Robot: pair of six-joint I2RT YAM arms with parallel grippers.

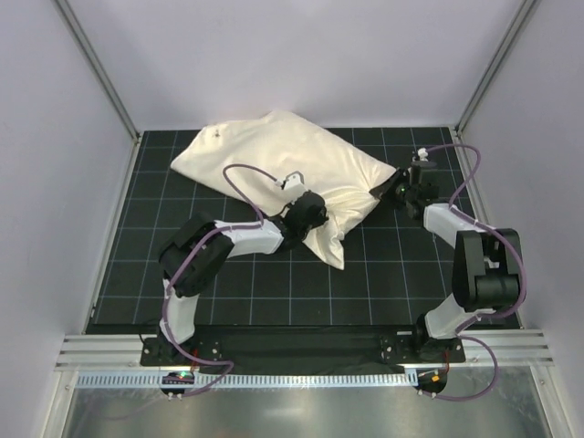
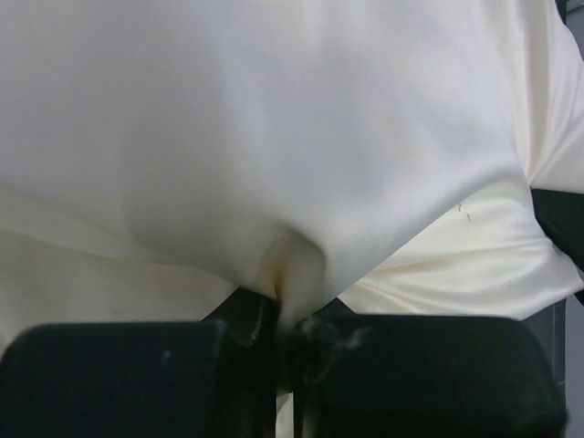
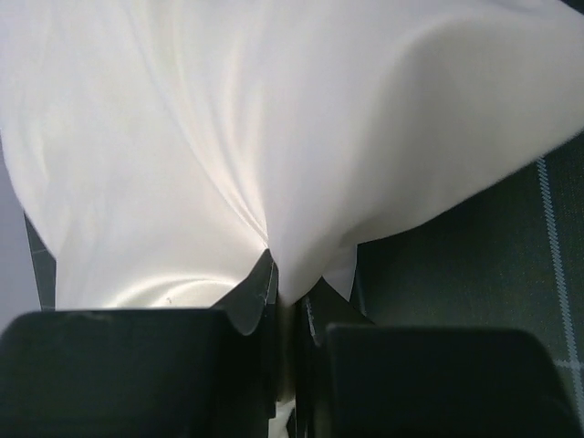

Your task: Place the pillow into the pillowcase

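Pinched pillowcase [image 1: 274, 164] (fingers [image 2: 248, 315], both sides)

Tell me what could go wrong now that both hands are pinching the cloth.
1. The left hand holds only a small fold of pillowcase; a pull could slip it free.
2. The right hand pinches a gathered tuck; if it caught both layers, the mouth may not open.
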